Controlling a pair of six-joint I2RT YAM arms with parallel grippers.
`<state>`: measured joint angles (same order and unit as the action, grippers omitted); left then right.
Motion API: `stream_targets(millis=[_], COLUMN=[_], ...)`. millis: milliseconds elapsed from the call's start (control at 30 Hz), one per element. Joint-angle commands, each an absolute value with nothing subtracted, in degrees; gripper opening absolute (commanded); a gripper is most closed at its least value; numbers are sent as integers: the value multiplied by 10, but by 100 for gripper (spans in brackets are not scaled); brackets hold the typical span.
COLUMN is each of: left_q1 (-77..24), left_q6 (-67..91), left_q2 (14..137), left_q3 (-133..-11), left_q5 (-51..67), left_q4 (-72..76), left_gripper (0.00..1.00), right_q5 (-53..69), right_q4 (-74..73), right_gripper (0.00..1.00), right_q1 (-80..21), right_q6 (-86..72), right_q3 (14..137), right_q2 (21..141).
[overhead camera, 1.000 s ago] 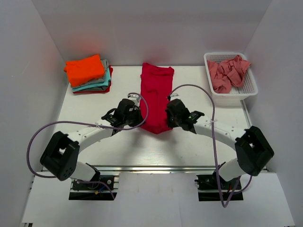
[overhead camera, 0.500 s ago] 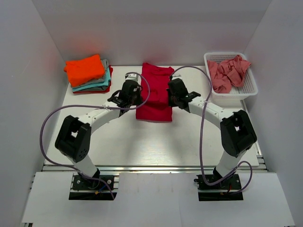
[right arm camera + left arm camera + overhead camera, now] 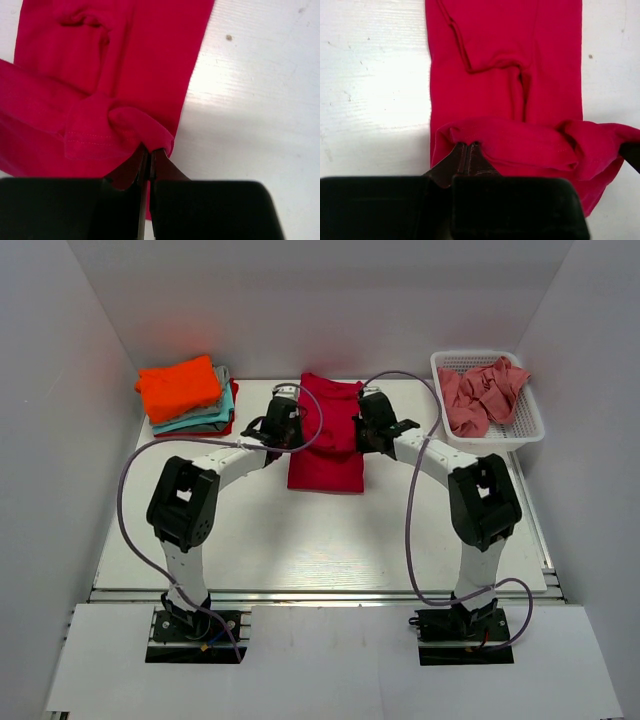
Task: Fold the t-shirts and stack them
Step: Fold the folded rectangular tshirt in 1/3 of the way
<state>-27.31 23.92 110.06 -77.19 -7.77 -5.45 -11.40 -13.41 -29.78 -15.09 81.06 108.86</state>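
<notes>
A deep crimson t-shirt (image 3: 326, 445) lies as a long strip at the table's back middle, its near end doubled over toward the far end. My left gripper (image 3: 285, 426) is shut on the folded hem at its left edge (image 3: 468, 145). My right gripper (image 3: 369, 426) is shut on the hem at its right edge (image 3: 149, 148). The crimson cloth partly fills both wrist views (image 3: 510, 100) (image 3: 100, 65). A stack of folded t-shirts (image 3: 186, 396), orange on top over teal, grey and red, sits at the back left. Salmon-pink t-shirts (image 3: 482, 392) lie crumpled in the basket.
The white mesh basket (image 3: 533, 426) stands at the back right corner. White walls close in the table at the back and both sides. Purple cables loop from both arms over the table's near half.
Both grippers have carried the crimson shirt's near hem away from the bases toward the back, folding the shirt over itself. The shirt now looks shorter.
</notes>
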Motion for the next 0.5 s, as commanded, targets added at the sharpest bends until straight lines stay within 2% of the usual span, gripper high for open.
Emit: stream_targets(millis=[0,33,67,100,133,200,233,267,333,433,467], left_q1=[-260,-260,-253,-245,-239,-221,-215,-210,-202,-196,-196], left_q6=[233,233,233,227,209,203,190,183,175,175,175], left_q2=[1111,1120,1129,1142,1177,1220,1256,1257,1244,1202,1174], left_q3=[-805,-813,-832,-851,-877,-994,-1065,-1078,-1070,-1035,-1015], left_q5=[-69,-69,-75,-75,-69,-83,-57,-52,-28,-33,-33], left_q4=[-46,-39,-39,-39,-67,-109,-128,-121,-89,-99,-99], left_gripper=[0,0,8,24,47,70,97,100,100,100,100], right_q5=[-84,-80,-89,-96,-112,-112,-99,-91,-50,-17,18], right_q4=[-110,-108,-104,-106,-106,-103,-116,-126,-144,-139,-132], right_gripper=[0,0,2,6,20,42,64,69,78,82,82], right_q1=[-281,-279,-272,-268,-265,-244,-240,-227,-224,-223,-224], right_q6=[-138,-138,-141,-150,-153,-149,-143,-142,-134,-122,-120], right_q3=[853,866,877,885,909,973,992,1059,1086,1064,1017], right_q2=[1128,1134,1148,1154,1171,1191,1214,1221,1228,1188,1180])
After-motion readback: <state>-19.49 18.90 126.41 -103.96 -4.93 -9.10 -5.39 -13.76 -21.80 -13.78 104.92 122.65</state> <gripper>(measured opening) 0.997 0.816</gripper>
